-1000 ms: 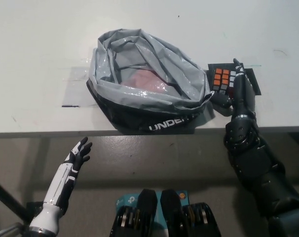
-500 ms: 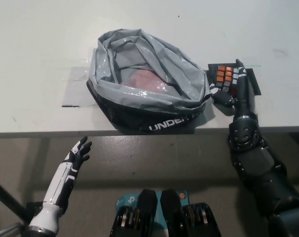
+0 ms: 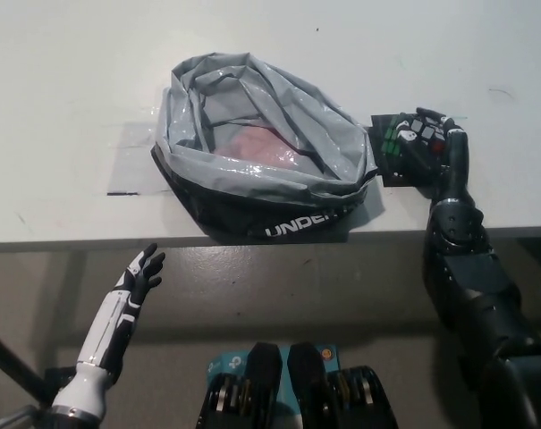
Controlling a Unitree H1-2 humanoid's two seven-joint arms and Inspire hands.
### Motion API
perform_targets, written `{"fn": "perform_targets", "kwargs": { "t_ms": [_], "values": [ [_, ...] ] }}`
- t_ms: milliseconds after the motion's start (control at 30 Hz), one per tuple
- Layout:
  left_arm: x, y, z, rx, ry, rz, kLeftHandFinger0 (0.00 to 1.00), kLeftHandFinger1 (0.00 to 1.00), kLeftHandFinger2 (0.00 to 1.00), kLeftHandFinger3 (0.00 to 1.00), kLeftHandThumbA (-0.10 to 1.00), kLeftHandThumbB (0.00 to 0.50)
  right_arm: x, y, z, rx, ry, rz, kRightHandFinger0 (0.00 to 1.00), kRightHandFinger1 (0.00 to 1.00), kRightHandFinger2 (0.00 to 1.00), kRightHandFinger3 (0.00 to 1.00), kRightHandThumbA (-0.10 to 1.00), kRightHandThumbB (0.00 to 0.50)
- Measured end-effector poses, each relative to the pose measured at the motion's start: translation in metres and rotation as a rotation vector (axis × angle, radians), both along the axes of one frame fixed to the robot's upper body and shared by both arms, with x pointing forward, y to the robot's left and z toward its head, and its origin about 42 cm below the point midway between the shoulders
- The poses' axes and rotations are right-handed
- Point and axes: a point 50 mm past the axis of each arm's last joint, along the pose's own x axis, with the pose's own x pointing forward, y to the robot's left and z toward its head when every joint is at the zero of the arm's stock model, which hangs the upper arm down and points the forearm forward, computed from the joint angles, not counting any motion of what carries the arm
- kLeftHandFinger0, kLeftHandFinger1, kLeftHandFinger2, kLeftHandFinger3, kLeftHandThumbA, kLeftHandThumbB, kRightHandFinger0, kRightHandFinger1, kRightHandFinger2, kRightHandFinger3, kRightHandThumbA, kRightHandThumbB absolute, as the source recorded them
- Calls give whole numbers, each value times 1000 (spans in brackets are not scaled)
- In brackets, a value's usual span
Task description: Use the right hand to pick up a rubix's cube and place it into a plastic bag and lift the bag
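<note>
A grey and black plastic bag [image 3: 252,161] lies open on the white table [image 3: 73,107], with something pinkish inside it. Just right of the bag's rim, my black right hand [image 3: 428,143] is shut on the Rubik's cube [image 3: 411,136], which shows green, white and red faces and is tilted. The cube sits over a dark mat [image 3: 388,147] beside the bag. My white left hand [image 3: 140,273] rests open below the table's front edge at the lower left.
A strip of clear tape [image 3: 131,147] lies on the table left of the bag. The table's front edge [image 3: 91,239] runs across the middle of the view, with dark floor below it.
My right hand has closed around the cube and tilted it, so orange faces gave way to green and white ones. The whole view has shifted slightly. The left hand stays put.
</note>
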Motion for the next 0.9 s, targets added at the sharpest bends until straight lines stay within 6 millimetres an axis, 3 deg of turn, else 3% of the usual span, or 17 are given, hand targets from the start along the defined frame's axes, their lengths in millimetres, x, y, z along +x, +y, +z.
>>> {"fn": "perform_targets", "kwargs": {
  "t_ms": [333,400,500,533,600,633,700,833,900],
  "values": [
    [0,2,0,-4,-2,5,1000,1000,1000,1000,993,110,1,-1,-2,91,-13,-28,90,456,786,737,-100,161],
    [0,2,0,-4,-1,6,1000,1000,1000,1000,994,103,1,-2,-2,136,-17,-36,17,474,805,726,-100,152],
    [0,2,0,-4,0,6,1000,1000,1000,1000,993,105,1,-4,-3,242,-23,-54,0,466,868,812,-100,155],
    [0,2,-1,-4,0,6,1000,1000,1000,1000,995,104,1,-5,-3,262,-25,-58,0,436,878,867,-100,150],
    [0,2,-1,-4,2,6,1000,1000,1000,1000,997,106,2,-8,1,335,-40,-74,0,311,779,855,-100,165],
    [0,2,-1,-4,3,7,1000,1000,1000,1000,997,106,3,-11,2,389,-45,-83,0,311,779,855,-100,165],
    [0,2,-3,-3,8,7,1000,1000,1000,1000,999,106,4,-15,6,472,-52,-96,0,251,779,1000,-100,149],
    [-1,3,-5,-2,16,9,1000,1000,1000,1000,1000,98,4,-19,10,611,-54,-112,0,188,767,1000,-100,88],
    [-1,3,-5,-2,17,9,1000,1000,1000,1000,1000,98,3,-20,12,668,-56,-115,0,176,793,1000,-100,122]
  ]
}}
